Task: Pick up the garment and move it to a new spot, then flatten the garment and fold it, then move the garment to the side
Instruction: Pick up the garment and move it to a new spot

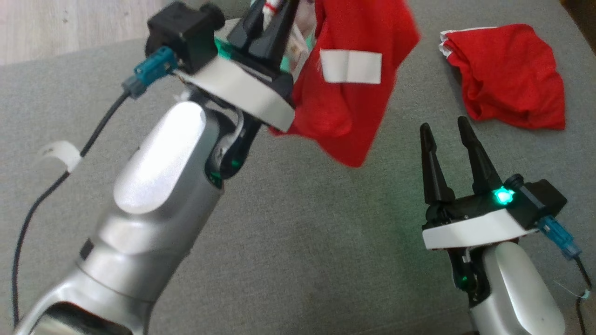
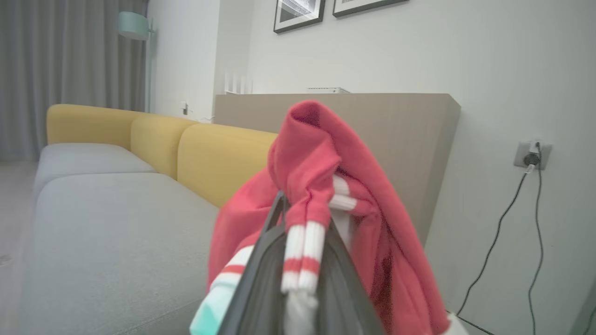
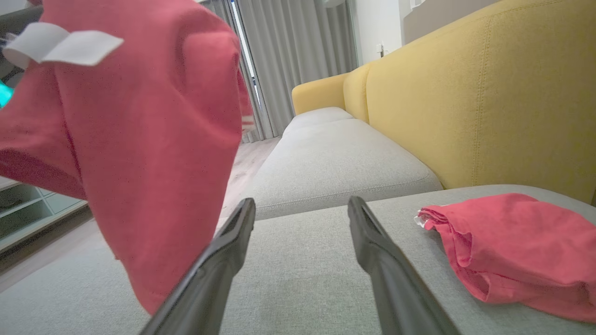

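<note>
Red cloth garment (image 1: 354,97) with a white rectangular patch (image 1: 351,66) on its front hangs in the air above the grey fabric sofa seat (image 1: 302,242), at the far middle of the scene, clear of the cushion. It is bunched at the top, where its white-and-red striped ribbed trim (image 2: 302,251) is pinched between the left fingers (image 1: 265,32). These are closed almost fully on the cloth, and the rest of the fabric drapes down and to the right of them. In the left wrist view the cloth humps up over the fingertips and falls on both sides of them.

The right fingers (image 1: 475,153) stand spread wide with nothing between them, over the seat at the near right, pointing toward the far side. The hanging hem is to their left and apart from them.

A second red garment (image 1: 507,88), crumpled, with a white edge showing at its left end, lies on the seat at the far right, near the yellow sofa backrest (image 3: 465,93). It is well apart from the held garment and beyond the right fingers, touching neither. A black cable (image 1: 28,218) runs along the left arm.
</note>
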Controlling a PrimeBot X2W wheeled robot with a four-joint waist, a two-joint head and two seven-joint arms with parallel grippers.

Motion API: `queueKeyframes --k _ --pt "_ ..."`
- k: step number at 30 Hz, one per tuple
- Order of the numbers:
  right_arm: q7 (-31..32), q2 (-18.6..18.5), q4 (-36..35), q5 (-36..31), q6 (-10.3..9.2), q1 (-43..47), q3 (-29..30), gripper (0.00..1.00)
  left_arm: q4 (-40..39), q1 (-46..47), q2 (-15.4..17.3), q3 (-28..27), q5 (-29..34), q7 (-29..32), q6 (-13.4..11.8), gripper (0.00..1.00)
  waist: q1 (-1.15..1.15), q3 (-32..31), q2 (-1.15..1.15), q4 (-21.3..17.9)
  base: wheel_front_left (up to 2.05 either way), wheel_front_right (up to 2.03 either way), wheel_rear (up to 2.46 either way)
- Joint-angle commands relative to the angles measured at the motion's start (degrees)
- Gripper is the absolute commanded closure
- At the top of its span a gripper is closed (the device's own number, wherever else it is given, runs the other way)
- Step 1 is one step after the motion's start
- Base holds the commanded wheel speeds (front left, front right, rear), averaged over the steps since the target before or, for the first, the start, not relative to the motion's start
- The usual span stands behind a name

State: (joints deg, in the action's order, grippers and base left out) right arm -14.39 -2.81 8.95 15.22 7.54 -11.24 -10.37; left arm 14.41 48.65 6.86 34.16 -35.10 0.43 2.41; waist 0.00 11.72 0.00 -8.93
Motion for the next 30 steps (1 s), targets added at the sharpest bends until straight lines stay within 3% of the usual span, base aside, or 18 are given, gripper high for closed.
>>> queueKeyframes --k 1,7,8,9,19,30 --pt "-0.6 -0.1 -2.4 0.4 -0.05 -2.0 -0.9 0.00 -1.3 3.0 2.2 -2.1 1.0 0.2 -1.2 1.00 0.00 0.6 0.00 -0.2 0.00 0.00 0.00" --pt "-0.6 -0.1 -3.1 0.4 -0.05 -1.8 0.2 0.00 3.4 0.3 7.1 -2.6 2.8 -0.2 -2.0 1.00 0.00 1.6 0.00 0.9 0.00 0.00 0.00" --pt "-0.6 -0.1 -3.0 0.2 -0.05 -1.7 0.4 0.00 4.8 -0.7 8.0 -2.7 2.7 -0.3 -1.9 0.92 0.00 1.8 0.00 1.4 0.00 0.00 0.00" --pt "-0.6 -0.1 -3.0 0.0 -0.05 -1.7 0.5 0.00 6.0 -1.7 8.9 -2.4 2.8 -0.3 -1.5 0.00 0.00 1.9 0.00 1.8 0.00 0.00 0.00" --pt "-0.6 -0.1 -2.4 -1.8 -0.05 -1.3 1.8 0.00 11.5 -11.5 13.0 -4.5 2.7 -10.6 -2.1 0.00 0.00 0.7 0.00 6.6 0.00 0.00 0.00" --pt "-0.6 -0.1 -1.9 -3.3 -0.05 1.5 4.0 0.00 2.9 -23.8 12.1 -8.7 5.2 -15.4 -5.6 0.00 0.00 -2.5 0.00 11.1 0.00 0.00 0.00"
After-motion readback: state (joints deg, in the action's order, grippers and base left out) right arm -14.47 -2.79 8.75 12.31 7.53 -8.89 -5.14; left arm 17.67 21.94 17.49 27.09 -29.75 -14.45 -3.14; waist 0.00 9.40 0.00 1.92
